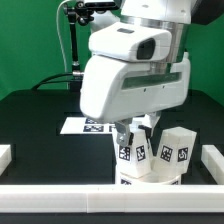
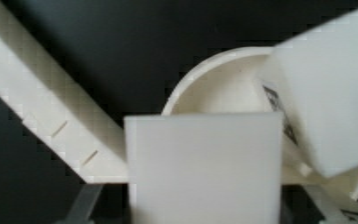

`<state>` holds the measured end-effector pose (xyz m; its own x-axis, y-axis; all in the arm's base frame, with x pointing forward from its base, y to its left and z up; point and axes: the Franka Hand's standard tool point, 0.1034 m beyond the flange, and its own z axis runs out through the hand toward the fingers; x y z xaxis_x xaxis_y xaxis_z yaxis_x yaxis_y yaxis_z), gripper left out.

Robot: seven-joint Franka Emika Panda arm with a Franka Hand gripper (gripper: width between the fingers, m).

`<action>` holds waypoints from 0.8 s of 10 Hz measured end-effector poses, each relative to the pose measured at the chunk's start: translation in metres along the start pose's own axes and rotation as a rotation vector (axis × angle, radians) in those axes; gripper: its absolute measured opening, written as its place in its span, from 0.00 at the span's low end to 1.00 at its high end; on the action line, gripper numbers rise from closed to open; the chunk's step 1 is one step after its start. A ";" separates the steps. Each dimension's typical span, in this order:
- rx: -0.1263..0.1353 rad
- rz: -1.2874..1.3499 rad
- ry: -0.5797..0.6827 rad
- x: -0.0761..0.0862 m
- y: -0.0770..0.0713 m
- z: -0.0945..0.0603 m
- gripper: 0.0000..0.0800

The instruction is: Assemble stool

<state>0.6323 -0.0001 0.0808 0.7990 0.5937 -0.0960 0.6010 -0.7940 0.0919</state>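
In the exterior view you see the arm's white wrist housing low over the seat disc [image 1: 150, 176], which sits just inside the white bar [image 1: 110, 197] that runs along the near table edge. The gripper [image 1: 133, 128] points down at a tagged leg block [image 1: 133, 150] standing on the disc; a second leg block [image 1: 173, 148] stands just beside it, toward the exterior view's right. Beyond the disc lies the marker board [image 1: 80, 125], partly hidden by the arm. The fingers show below the housing, so you can tell here that they grip the tagged block.

In the wrist view a plain white leg block [image 2: 202, 165] fills the space between the grey fingertips [image 2: 91, 203], which appear pressed to its sides: the jaws look clamped on it. Past it curves the seat disc's rim [image 2: 211, 80], with another white block [image 2: 336, 100] leaning over the disc and a white bar [image 2: 43, 90] crossing beside it.

You seem to be seating a leg into the disc. Next, align it to its socket, upright, and clear of the neighbouring block.
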 end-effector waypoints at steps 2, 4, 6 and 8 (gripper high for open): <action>0.041 0.269 -0.025 -0.001 -0.004 -0.002 0.42; 0.063 0.461 -0.049 0.006 -0.010 -0.008 0.42; 0.058 0.619 -0.049 0.010 -0.012 -0.009 0.42; 0.055 0.754 -0.055 0.010 -0.013 -0.008 0.42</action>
<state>0.6326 0.0166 0.0865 0.9899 -0.1194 -0.0763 -0.1113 -0.9885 0.1028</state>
